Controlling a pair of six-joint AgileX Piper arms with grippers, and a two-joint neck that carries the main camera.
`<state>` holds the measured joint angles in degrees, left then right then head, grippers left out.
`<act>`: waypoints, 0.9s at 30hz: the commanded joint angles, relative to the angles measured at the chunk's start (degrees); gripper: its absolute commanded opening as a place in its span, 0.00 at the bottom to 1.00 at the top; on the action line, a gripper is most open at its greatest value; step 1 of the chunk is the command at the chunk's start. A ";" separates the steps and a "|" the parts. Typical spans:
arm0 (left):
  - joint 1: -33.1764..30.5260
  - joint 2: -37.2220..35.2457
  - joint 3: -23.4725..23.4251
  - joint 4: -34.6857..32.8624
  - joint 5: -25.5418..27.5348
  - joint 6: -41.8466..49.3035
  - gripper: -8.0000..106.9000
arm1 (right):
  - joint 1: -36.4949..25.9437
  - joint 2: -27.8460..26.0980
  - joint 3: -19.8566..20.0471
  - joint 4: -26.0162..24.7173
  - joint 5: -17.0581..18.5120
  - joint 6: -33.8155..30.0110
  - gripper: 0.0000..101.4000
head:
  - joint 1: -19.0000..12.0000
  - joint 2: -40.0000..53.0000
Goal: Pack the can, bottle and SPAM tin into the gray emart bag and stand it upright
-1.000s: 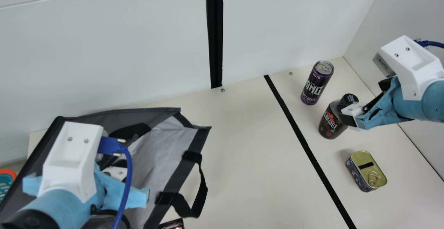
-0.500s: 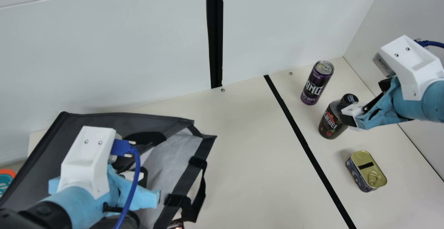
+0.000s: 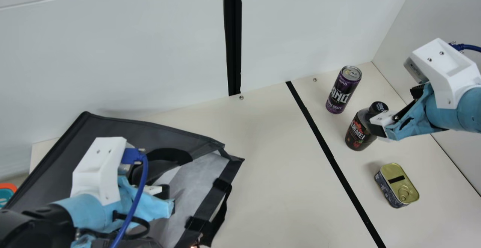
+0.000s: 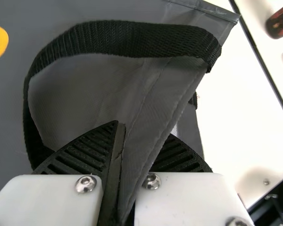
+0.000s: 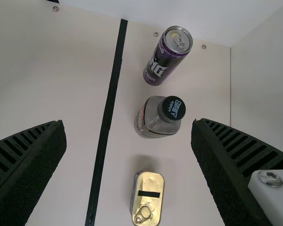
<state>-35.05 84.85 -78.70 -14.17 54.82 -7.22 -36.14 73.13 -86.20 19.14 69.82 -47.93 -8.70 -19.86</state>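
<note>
Slowly ease open and steady the gray emart bag (image 3: pixel 127 133), slumped at near left with pale lining (image 3: pixel 199 173) toward the right: likely the step in hand. Picture a fold of its fabric pinched narrowly in the left gripper (image 4: pixel 144 128). Pull by that fold without loosening the grip, lifting enough to spread the mouth but not enough to topple the bag. Avoid snagging the black handle loop (image 4: pixel 127 38) beside the fingers. Leave the right gripper (image 5: pixel 128 120), wide and holding nothing, clear of the bottle cap (image 5: pixel 173 108) meanwhile. Count, on the right from far to near: one purple can (image 3: pixel 343 90), one dark bottle (image 3: pixel 357 133), one SPAM tin (image 3: pixel 396 186), all outside the bag. Count also one bag, two handle loops, two grippers.
</note>
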 commanded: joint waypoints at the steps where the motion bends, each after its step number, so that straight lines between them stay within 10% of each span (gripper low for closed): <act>1: 1.10 0.33 0.12 -4.53 -0.08 1.83 0.00 | 0.00 0.00 0.00 0.00 0.00 0.00 0.94 | -1.30 -0.14; 27: 12.20 2.96 2.08 -20.00 -2.66 8.29 0.00 | 0.00 0.00 0.00 0.00 0.00 0.00 0.94 | -1.30 -0.14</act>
<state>-22.93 87.74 -76.71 -33.96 52.33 1.17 -36.14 73.13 -86.20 19.14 69.82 -47.93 -8.70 -19.95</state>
